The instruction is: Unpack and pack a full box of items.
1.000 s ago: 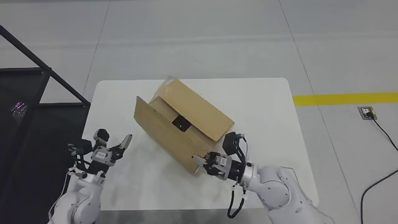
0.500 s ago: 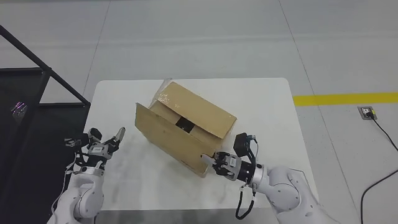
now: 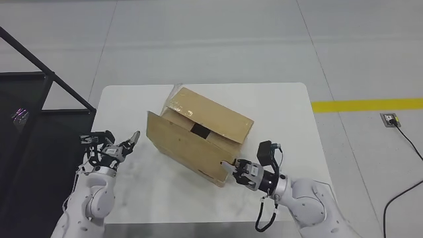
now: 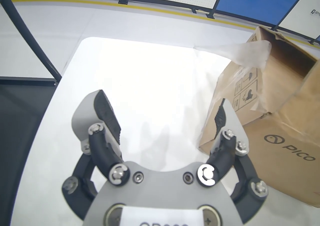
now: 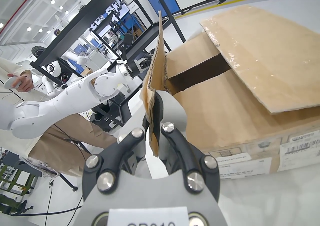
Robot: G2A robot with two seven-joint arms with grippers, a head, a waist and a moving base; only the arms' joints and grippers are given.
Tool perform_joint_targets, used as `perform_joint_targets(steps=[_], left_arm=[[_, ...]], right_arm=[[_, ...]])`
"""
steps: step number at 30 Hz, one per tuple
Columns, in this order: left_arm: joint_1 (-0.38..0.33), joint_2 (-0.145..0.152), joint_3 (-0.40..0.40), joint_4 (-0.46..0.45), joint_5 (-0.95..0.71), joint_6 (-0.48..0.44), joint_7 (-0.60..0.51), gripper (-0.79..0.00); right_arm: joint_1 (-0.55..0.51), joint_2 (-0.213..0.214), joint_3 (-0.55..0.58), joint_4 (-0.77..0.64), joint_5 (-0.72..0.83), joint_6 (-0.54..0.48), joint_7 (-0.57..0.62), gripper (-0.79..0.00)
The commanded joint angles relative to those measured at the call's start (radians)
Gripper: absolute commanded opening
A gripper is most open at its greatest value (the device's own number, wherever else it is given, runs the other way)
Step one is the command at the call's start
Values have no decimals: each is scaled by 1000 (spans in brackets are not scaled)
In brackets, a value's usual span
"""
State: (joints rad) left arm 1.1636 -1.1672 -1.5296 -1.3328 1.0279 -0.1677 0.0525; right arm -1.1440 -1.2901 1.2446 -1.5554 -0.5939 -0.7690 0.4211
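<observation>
A brown cardboard box [image 3: 198, 142] lies skewed in the middle of the white table [image 3: 284, 112]. One top flap [image 5: 262, 61] rests over it, leaving a dark gap [image 5: 197, 74]. My right gripper [image 3: 231, 170] is at the box's near right corner, shut on the edge of a side flap [image 5: 156, 66] that stands up edge-on between its fingers [image 5: 152, 122]. Left of the box, my left gripper [image 3: 120, 147] hovers open over bare table, holding nothing. In the left wrist view that gripper [image 4: 165, 117] sits beside the box wall [image 4: 287, 124], where loose clear tape [image 4: 250, 51] hangs.
A black metal frame [image 3: 39, 86] stands just off the table's left edge. Bare table lies left of the box and along its far side. The straight near edge of the table [image 3: 218, 219] is close behind both grippers.
The box has slid a little to the right, with my right gripper moving the same way while holding the flap. My left gripper has shifted slightly away from the near edge and stays open.
</observation>
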Motion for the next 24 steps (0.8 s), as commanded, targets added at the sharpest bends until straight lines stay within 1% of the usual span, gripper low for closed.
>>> perform_joint_targets(steps=[1,5,10,11,12,13,14,15,20,24], left_arm=[[-18,0,10,18,8,-19,-6,0],[-47,-2,32,44,39,-44,-5,0],[-63,-2,44,59,53,-66,-3,0],[-65,-2,45,61,56,-69,-4,0],[-68,-2,47,64,59,-73,-5,0],[-71,-2,48,67,63,-75,-6,0],[-73,-2,49,69,66,-80,-6,0],[-74,-1,50,71,68,-84,-8,0],[-77,0,54,78,82,-103,-6,0],[-72,0,56,75,86,-114,-2,0]], right_arm=[[-2,2,1,1,1,0,-4,-785],[-6,6,4,2,0,3,-8,-785],[-14,12,8,0,2,2,-12,-785],[-16,13,10,-2,1,3,-14,-727],[-19,15,11,-3,-1,4,-15,-533],[-21,16,12,-5,-3,6,-18,-305],[-24,17,13,-8,-7,8,-21,-22],[-27,18,15,-11,-10,9,-26,0],[-38,23,23,-18,-15,3,-46,0],[-56,28,44,-27,-16,-20,-100,0]])
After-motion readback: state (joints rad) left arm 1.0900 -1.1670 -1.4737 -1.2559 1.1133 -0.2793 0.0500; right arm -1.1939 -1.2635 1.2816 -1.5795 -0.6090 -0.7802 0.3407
